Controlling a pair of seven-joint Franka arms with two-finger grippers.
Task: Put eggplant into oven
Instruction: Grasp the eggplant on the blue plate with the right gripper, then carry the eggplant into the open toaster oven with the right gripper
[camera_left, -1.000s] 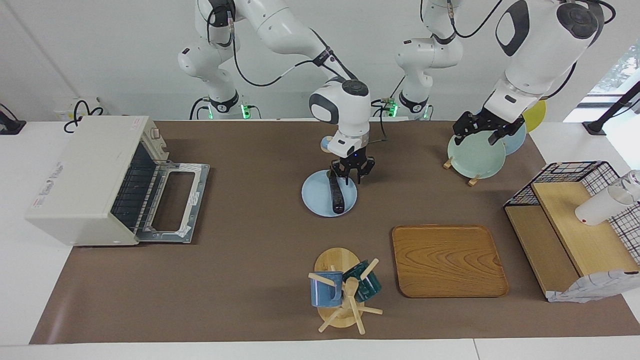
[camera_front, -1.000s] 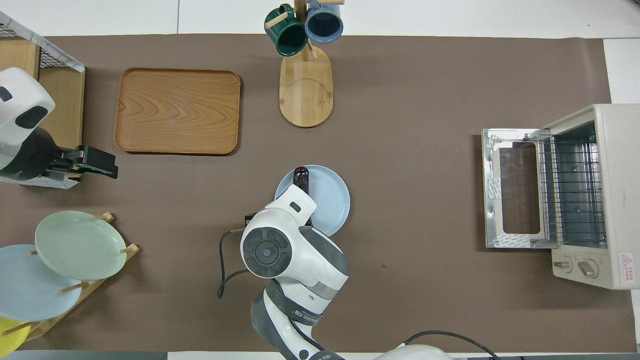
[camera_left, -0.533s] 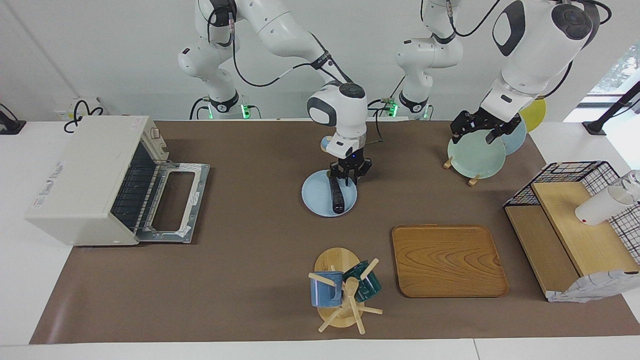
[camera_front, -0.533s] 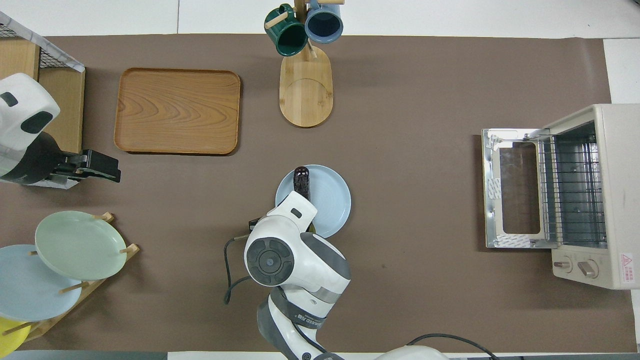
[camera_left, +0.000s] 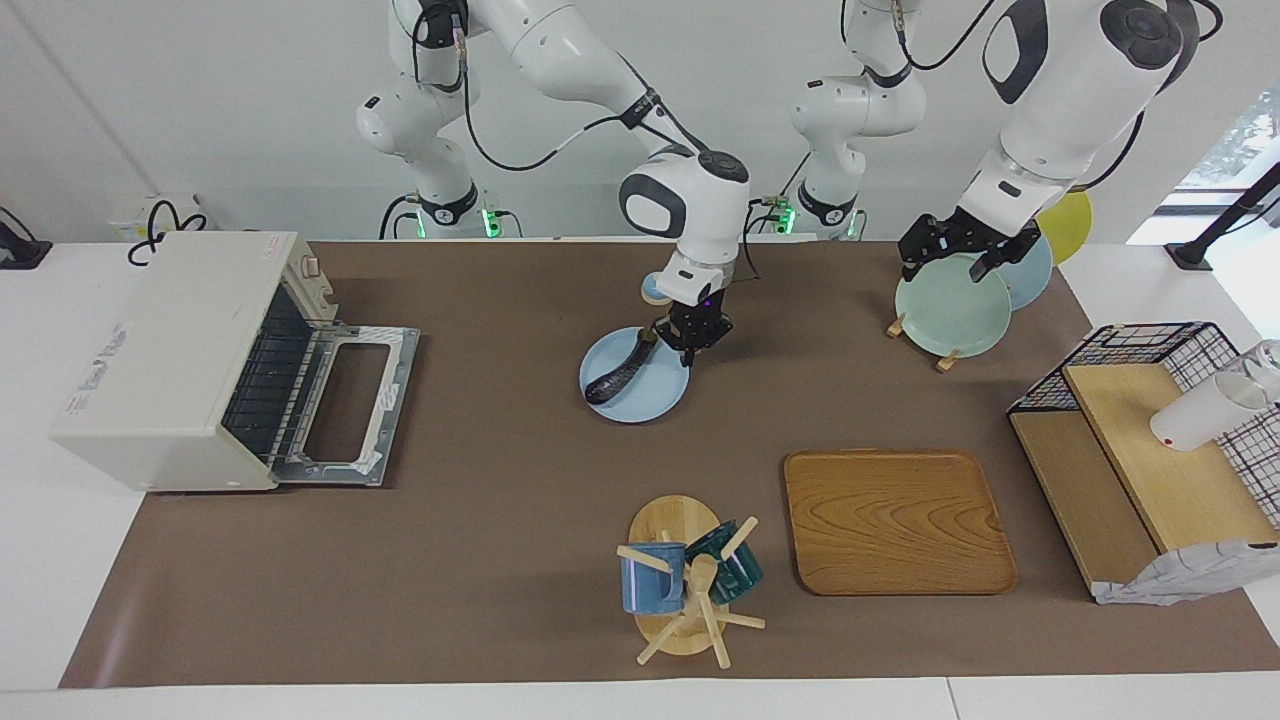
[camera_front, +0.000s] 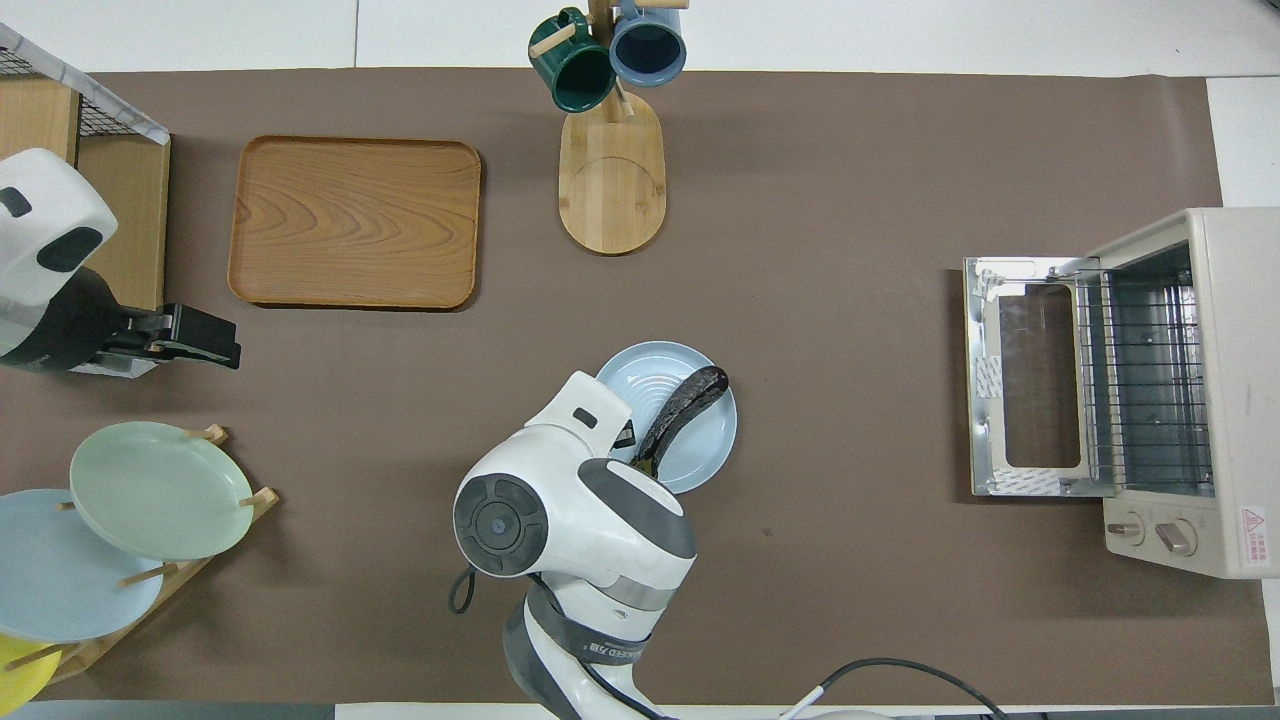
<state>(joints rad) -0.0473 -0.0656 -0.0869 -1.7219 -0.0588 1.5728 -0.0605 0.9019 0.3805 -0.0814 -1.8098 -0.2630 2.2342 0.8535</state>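
The eggplant (camera_left: 621, 369) (camera_front: 683, 405) – slim, glossy, dark purple – lies slantwise on the blue plate (camera_left: 650, 398) (camera_front: 700, 455), its stem end beside the right gripper (camera_left: 691, 340) fingers. The left gripper (camera_left: 957, 255) waits over the plate rack (camera_left: 944, 362).

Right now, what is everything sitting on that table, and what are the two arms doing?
eggplant: 1, dark purple, on the blue plate, stem end beside the right gripper.
blue plate: 1, pale blue, mid-table.
oven: 1, cream, door down, at the right arm's end.
wooden tray: 1, brown.
mug tree: 1, wooden, with a blue and a green mug.
plate rack: green, blue, yellow plates.
wire shelf: 1, black and wood.
right gripper: shut beside the eggplant.
left gripper: waits over the plate rack.
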